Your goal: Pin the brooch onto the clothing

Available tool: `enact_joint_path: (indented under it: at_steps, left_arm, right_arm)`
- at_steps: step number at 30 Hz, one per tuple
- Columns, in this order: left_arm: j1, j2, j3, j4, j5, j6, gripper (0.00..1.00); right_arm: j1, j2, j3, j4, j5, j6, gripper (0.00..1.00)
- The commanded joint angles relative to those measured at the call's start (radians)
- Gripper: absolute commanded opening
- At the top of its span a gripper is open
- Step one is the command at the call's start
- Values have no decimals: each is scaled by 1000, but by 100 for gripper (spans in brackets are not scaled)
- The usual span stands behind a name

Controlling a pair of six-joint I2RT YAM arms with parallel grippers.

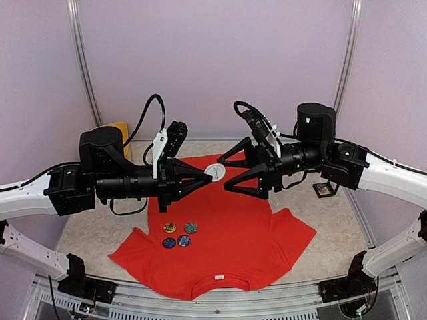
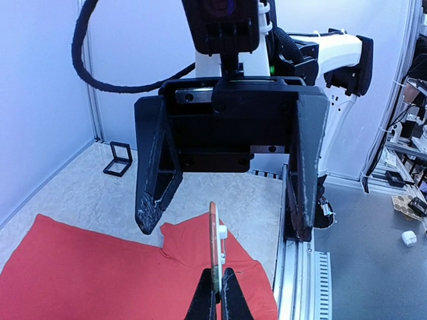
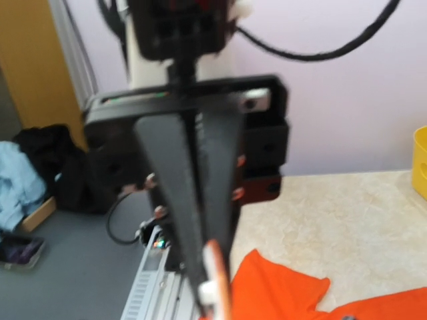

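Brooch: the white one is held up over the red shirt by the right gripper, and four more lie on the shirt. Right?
Not quite. The left gripper holds the white brooch, not the right. The left wrist view shows it edge-on between that gripper's fingertips, with the right gripper open and facing it. The rest stands: it is held up over the red shirt, and four more brooches lie on the shirt.

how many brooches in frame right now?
5. Four lie on the red T-shirt: gold brooch, teal brooch, blue brooch, dark brooch. The white brooch is pinched mid-air in the left jaws. Fabric could hide more.
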Motion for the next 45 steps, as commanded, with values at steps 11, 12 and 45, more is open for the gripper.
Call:
enact_joint_path:
  at_steps: [11,12,45]
  left_arm:
    - [-11,-6,-5,30,-9,28,0]
    - [-11,-7,-5,30,-9,28,0]
    - [-20,-21,-31,30,70,111,0]
  right_arm:
    - [15,38,5,99,40,56,59]
    - [15,42,5,95,41,54,60]
    - [16,142,141,-130,237,39,48]
